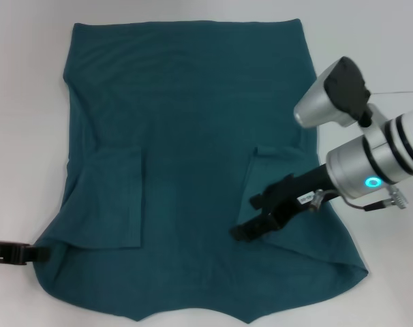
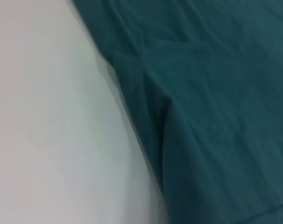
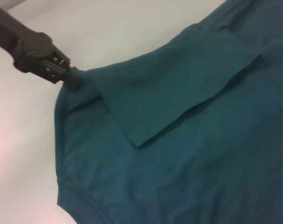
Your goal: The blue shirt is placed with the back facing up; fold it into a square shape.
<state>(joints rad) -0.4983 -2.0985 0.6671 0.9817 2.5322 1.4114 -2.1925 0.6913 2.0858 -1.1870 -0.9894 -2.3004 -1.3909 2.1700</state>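
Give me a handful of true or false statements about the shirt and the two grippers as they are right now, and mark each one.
1. The blue shirt lies spread on the white table with both sleeves folded inward over the body. True.
2. "FREE!" lettering shows on the upward side. False: the side facing up is plain.
3. The left gripper is at the shirt's near left shoulder corner, its tip touching the cloth edge. True; the right wrist view shows it there.
4. The right gripper hovers off the cloth over bare table. False: it is over the shirt, beside the folded right sleeve.
5. The shirt is already folded into a square. False: only the sleeves are turned in.
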